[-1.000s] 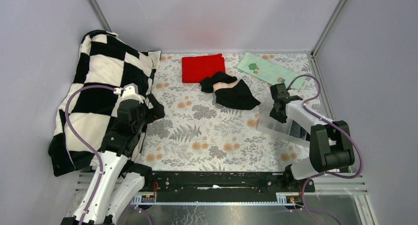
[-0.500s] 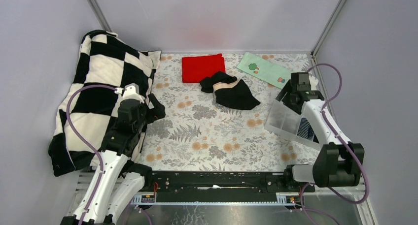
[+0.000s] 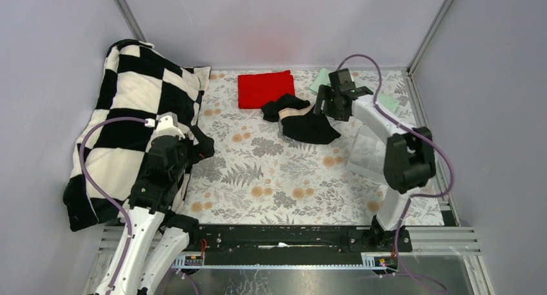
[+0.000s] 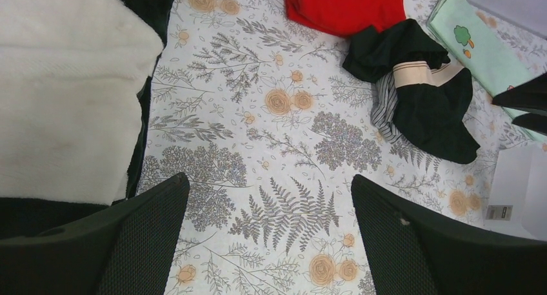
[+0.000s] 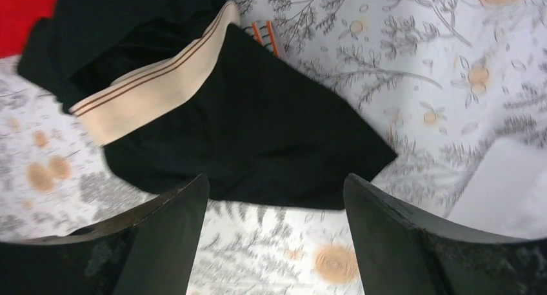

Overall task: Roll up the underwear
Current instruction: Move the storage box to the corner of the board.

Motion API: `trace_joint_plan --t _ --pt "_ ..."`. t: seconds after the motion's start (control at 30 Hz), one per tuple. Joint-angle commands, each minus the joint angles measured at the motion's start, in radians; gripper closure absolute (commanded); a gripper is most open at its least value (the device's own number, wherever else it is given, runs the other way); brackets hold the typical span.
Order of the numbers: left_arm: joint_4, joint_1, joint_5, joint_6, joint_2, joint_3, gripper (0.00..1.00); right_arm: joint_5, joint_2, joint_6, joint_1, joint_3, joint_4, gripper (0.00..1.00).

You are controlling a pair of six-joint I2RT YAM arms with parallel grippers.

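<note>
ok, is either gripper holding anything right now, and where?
Nothing held: left gripper and right gripper both open, empty; right hovers over the black underwear.

Plain pale grey walls (image 3: pixel 271 24) enclose the tabletop (image 3: pixel 271 179), whose white surface is printed with grey ferns and orange flowers. Metal posts (image 3: pixel 433 27) run up the back corners.
</note>
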Motion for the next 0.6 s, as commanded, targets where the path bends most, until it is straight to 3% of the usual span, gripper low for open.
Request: trace_joint_plan --t 0.0,0.3,0.57 --pt "0.043 -0.003 0.005 0.017 0.014 -0.007 0.01 -0.024 0.125 -0.157 -0.008 0.130 0.012 0.17" --pt "0.041 -0.003 0.006 0.017 0.028 -0.004 0.01 -0.065 0.302 -0.309 -0.013 0.280 0.008 0.29" --pt "0.039 -0.003 0.010 0.020 0.034 -0.003 0.01 -0.228 0.399 -0.331 -0.057 0.365 -0.011 0.26"
